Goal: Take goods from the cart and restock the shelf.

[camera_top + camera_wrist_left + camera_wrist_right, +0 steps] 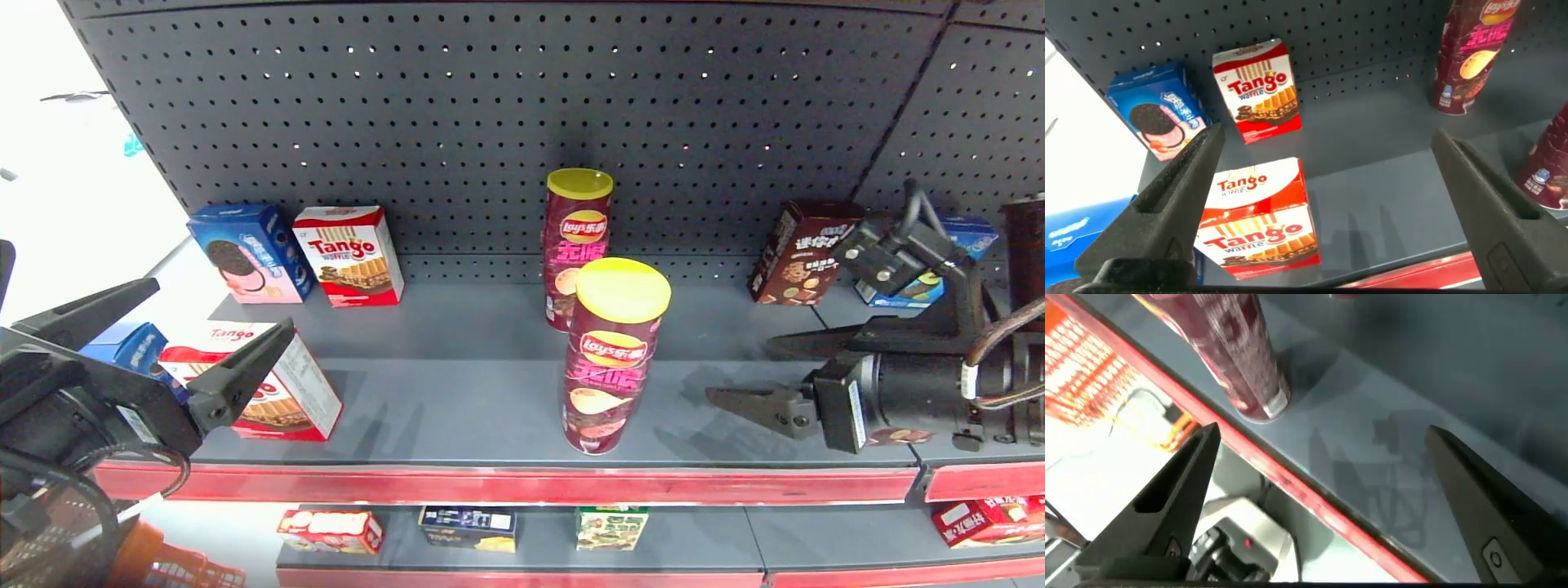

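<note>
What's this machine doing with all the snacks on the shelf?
A two-armed robot is restocking a store shelf. At this moment both pincers are open and holding nothing. The left pincer hovers by the front wafer box. The right pincer is beside the front chip can, which stands upright near the shelf's red edge, with a second can behind it.

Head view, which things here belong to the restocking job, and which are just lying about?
Job: shelf; front chip can and front wafer box, probably restocked goods; left claw and right claw, both open; orange basket.
Lying about: back chip can; back wafer box; blue cookie box; brown box; lower-shelf boxes.
</note>
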Controlling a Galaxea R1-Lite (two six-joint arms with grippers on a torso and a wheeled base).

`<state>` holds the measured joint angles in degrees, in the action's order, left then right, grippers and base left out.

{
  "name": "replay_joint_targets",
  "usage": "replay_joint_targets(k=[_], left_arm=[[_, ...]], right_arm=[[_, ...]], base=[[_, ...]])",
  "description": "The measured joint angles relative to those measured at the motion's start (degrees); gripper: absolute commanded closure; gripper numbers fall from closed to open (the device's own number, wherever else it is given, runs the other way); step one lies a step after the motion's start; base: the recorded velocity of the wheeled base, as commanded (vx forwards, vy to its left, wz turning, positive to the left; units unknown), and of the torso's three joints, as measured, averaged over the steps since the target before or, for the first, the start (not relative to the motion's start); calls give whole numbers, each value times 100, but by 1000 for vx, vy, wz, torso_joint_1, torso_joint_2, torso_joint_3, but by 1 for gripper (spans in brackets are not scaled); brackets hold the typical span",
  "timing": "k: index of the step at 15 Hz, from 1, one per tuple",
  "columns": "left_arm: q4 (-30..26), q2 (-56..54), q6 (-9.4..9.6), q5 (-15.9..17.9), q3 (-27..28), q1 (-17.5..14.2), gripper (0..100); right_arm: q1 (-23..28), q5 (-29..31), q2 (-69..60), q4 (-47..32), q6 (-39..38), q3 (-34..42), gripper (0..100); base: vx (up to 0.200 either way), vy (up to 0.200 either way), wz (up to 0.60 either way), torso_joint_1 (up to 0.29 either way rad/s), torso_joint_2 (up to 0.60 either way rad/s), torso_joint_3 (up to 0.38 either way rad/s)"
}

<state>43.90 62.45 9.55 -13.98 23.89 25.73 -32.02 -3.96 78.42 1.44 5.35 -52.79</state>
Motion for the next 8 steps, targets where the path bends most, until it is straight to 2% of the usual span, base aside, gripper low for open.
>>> replay_joint_targets(k=[8], left_arm=[[-2,-63,-13,11,-61,1,0]], right_arm=[[-2,30,868,20,9,-302,0]], base=[[0,0,0,0,0,0]])
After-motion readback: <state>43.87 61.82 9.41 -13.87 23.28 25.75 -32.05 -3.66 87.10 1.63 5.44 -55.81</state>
